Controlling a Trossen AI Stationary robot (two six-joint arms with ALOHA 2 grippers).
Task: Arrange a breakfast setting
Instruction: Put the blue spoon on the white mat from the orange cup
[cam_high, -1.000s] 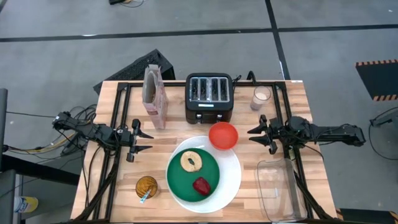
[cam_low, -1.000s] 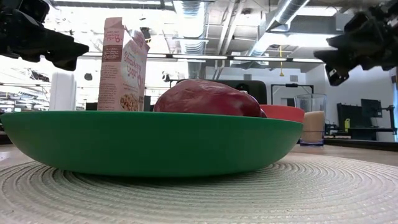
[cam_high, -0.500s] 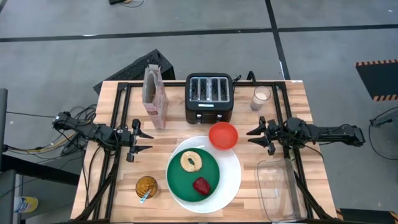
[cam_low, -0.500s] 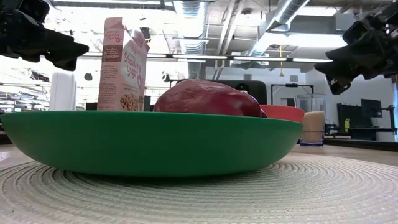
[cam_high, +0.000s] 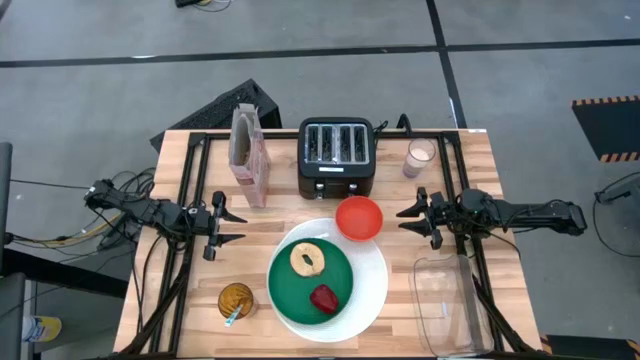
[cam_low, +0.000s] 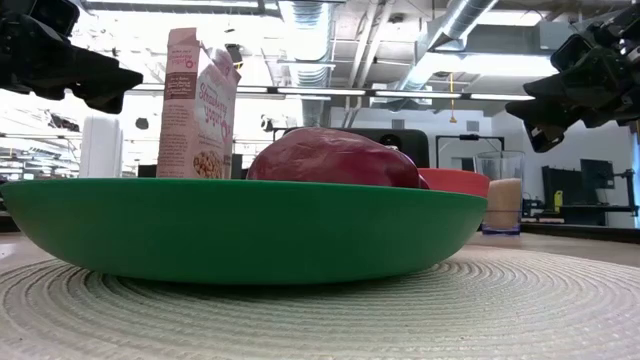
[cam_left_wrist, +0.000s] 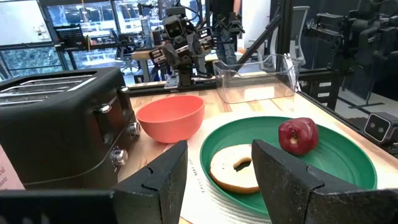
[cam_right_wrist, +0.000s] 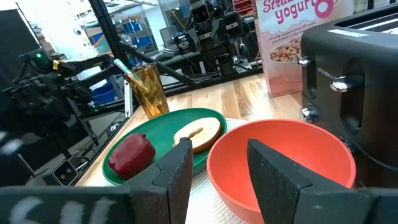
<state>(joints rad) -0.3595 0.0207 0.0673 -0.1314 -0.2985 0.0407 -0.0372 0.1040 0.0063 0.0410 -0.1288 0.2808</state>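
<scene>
- The small red fruit and the bagel half lay on the smaller green plate, which sat on the large white plate at the near middle of the desk.
- An amber glass stood just beside the plates on the left arm's side, holding what appeared to be the blue-handled metal spoon; a clear plastic container lay on the right arm's side.
- The small red-orange bowl rested at the far rim of the white plate, toward the right arm, with no long axis to line up on.
- The right gripper hovered above the desk with its fingers spread and empty, pointing straight at the bowl, which lay directly ahead and just beyond the fingertips.
- That made the right arm clearly the nearer of the two to the bowl; a short, level reach looked like all it needed.
- The left gripper hung opposite, fingers likewise parted and holding nothing, aimed across the desk at the plates and well apart from the bowl.
- Farther back stood the pinkish cereal box, upright beside a black toaster, with a glass of pale drink at the far right.
</scene>
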